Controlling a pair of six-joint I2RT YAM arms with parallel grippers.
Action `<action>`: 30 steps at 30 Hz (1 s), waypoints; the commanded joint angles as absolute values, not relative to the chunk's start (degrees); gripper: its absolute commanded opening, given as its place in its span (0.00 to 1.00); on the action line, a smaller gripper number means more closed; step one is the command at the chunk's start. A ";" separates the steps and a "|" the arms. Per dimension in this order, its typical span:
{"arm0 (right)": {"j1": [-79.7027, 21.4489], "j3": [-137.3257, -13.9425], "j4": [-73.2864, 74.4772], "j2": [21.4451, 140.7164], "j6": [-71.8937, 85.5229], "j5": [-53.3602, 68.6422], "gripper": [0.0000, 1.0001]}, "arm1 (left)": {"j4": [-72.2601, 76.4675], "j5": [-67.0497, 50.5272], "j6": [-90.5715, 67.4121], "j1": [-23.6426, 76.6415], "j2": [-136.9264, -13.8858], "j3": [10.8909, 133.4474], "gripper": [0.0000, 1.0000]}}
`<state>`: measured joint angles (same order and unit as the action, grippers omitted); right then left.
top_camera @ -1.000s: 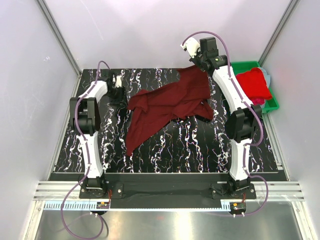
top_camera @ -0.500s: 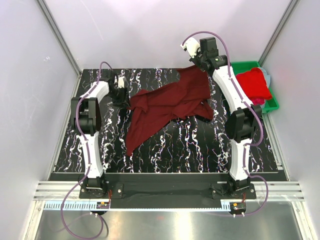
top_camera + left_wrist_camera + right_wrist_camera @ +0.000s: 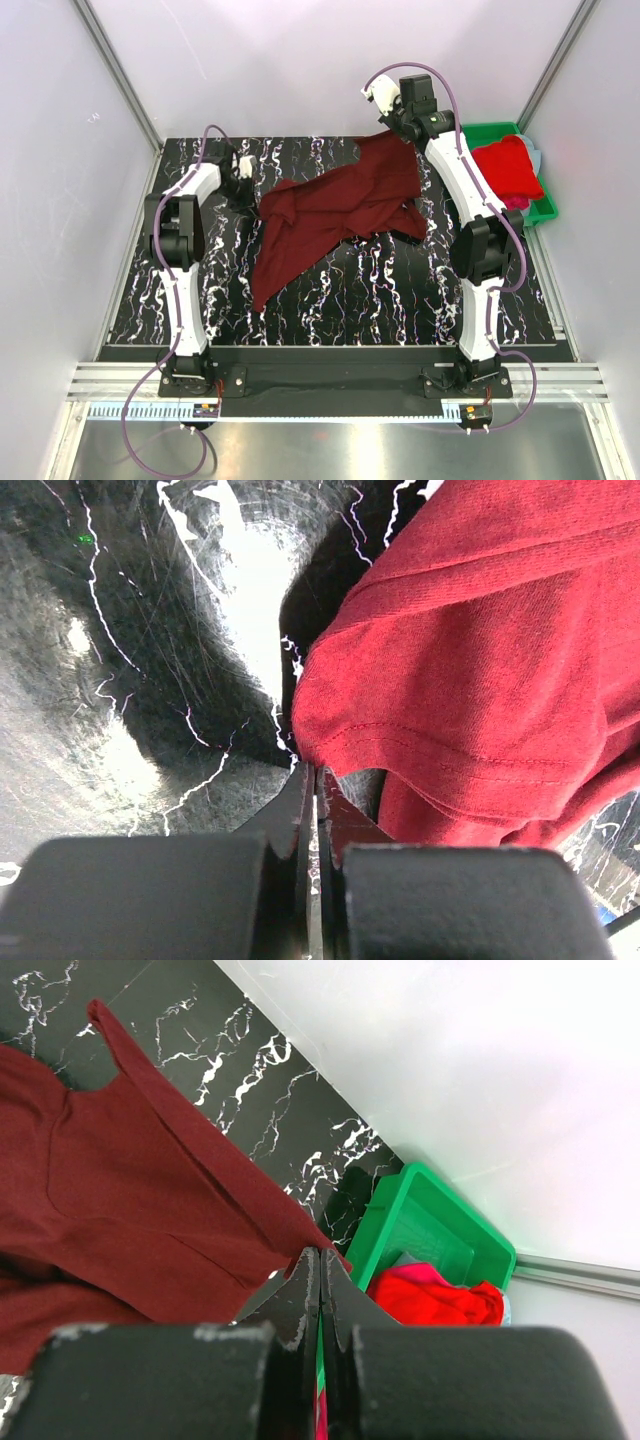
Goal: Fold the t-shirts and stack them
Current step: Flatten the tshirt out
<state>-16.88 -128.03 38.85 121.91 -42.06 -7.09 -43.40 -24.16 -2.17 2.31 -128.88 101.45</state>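
Table (image 3: 400,300): black marbled surface, below both sets of fingers.

Maroon t-shirt (image 3: 330,215): spread crumpled on the table, between the two grippers. One edge rises off the surface to the right fingertips; a sleeve hem lies at the left fingertips.

Green bin (image 3: 440,1220): beyond and to the right of the right fingers, against the wall.

Red t-shirt (image 3: 435,1295): bunched inside the bin, just right of the right fingertips in the wrist view.

Right gripper (image 3: 320,1255): fingers pressed together, clamped on the maroon t-shirt's lifted edge.

Left gripper (image 3: 310,775): fingers pressed together low over the table, pinching the sleeve hem.
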 commanded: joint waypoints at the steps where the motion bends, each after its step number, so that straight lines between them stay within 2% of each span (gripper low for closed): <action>1: -17.14 -129.64 36.83 120.68 -41.66 -9.49 0.00 | -43.50 -24.18 -0.89 1.50 -125.87 103.17 0.00; 6: -17.14 -127.18 35.51 117.43 -39.21 -12.21 0.00 | -45.88 -21.80 2.98 0.00 -119.80 110.55 0.00; 13: -17.05 -119.80 35.86 106.71 -34.98 -13.80 0.00 | -64.49 -25.04 11.42 0.00 -122.26 142.78 0.00; 15: -16.96 -119.53 36.03 103.99 -34.46 -14.67 0.00 | -64.69 -24.79 15.26 0.09 -119.81 142.65 0.00; 20: -16.96 -118.48 37.18 97.57 -29.97 -13.72 0.00 | -62.93 -19.69 23.11 0.61 -107.94 131.41 0.00; 24: -16.87 -115.76 36.83 89.59 -28.21 -10.99 0.00 | -60.65 -17.32 21.72 0.53 -99.25 121.76 0.00; 30: -16.88 -113.13 40.34 78.68 -24.79 -7.65 0.00 | -56.16 -16.44 18.20 0.70 -84.39 117.87 0.00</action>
<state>-16.86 -114.65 39.72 84.95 -27.68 -10.44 -60.93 -17.91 19.40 0.64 -93.12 117.64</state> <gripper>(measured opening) 0.009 0.009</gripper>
